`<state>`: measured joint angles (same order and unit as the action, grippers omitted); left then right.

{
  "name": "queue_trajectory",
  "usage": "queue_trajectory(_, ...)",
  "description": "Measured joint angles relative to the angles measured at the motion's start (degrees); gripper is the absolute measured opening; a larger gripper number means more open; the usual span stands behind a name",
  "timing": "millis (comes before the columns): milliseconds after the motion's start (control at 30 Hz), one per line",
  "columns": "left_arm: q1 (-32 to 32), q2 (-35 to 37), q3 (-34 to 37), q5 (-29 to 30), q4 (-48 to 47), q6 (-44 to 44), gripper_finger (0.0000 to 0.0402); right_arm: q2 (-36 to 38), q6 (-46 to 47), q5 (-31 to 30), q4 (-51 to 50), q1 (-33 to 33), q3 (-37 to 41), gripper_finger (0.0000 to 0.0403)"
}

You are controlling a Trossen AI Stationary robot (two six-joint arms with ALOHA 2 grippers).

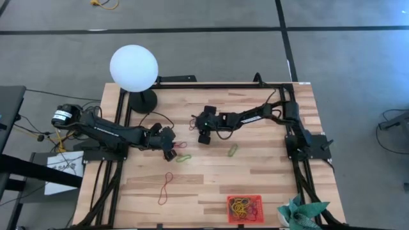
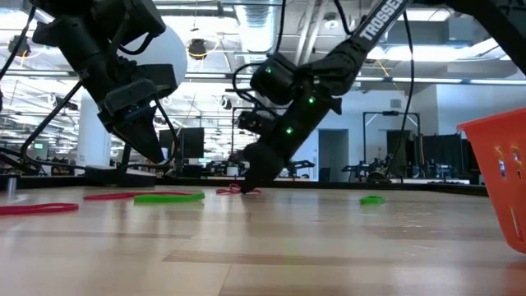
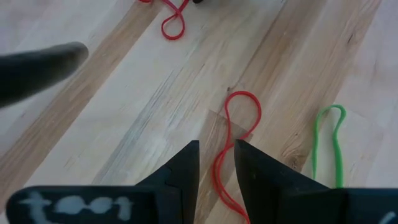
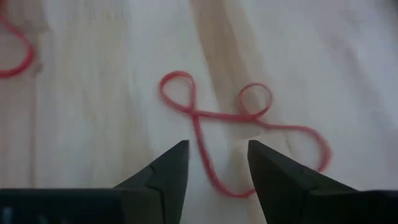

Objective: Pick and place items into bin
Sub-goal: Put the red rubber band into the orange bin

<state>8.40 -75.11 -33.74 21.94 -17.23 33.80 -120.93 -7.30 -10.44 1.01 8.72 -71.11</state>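
Observation:
Rubber bands lie flat on the wooden table (image 1: 211, 172). My left gripper (image 1: 171, 153) is open and hangs above the table (image 2: 156, 152). In the left wrist view, a red band (image 3: 239, 118) runs into the gap of my left gripper (image 3: 216, 165), with a green band (image 3: 329, 143) beside it. My right gripper (image 1: 203, 138) is open and low over a twisted red band (image 4: 236, 118). In the right wrist view, the tail of that band lies between the fingers of my right gripper (image 4: 217, 162). The red-orange bin (image 1: 244, 207) stands near the table's near edge and holds several bands.
A long red band (image 1: 166, 187) lies toward the near left, and a green band (image 1: 233, 151) lies to the right of centre. A white globe lamp (image 1: 133, 67) stands at the far left corner. A teal plant (image 1: 300, 214) sits by the bin's right. A black rail runs along the far side.

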Motion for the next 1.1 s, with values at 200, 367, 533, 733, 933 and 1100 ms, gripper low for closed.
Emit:
queue_trajectory(200, 0.04, 0.00, 0.00, 0.06, -0.03, -0.24, 0.0091, -2.73, 5.24, 7.01, -0.51, 2.01, -0.24, 0.0151)
queue_trajectory(367, 0.11, 0.00, 0.00, 0.42, -0.03, -0.24, 0.0091, -3.19, 5.54, 4.80, -0.24, 2.74, -0.31, 0.0128)
queue_trajectory(533, 0.11, 0.00, 0.00, 0.32, -0.07, -0.21, 0.0091, -2.56, 4.42, 4.91, -0.35, 1.85, -0.13, 0.0051)
queue_trajectory(733, 0.35, 0.00, 0.00, 0.26, -0.35, -0.21, 0.0091, 1.94, 2.22, -2.23, -7.01, -3.39, 0.48, 0.0006)
queue_trajectory(933, 1.68, 0.00, 0.00, 0.43, -0.35, 0.24, 0.0091, 15.82, 4.92, -14.17, -24.57, -12.31, 0.46, 0.0001)
queue_trajectory(1100, 3.00, 0.00, 0.00, 1.71, -0.39, 1.78, 0.0091, 29.49, 17.21, -14.90, -35.87, -22.23, 0.32, 0.0001)
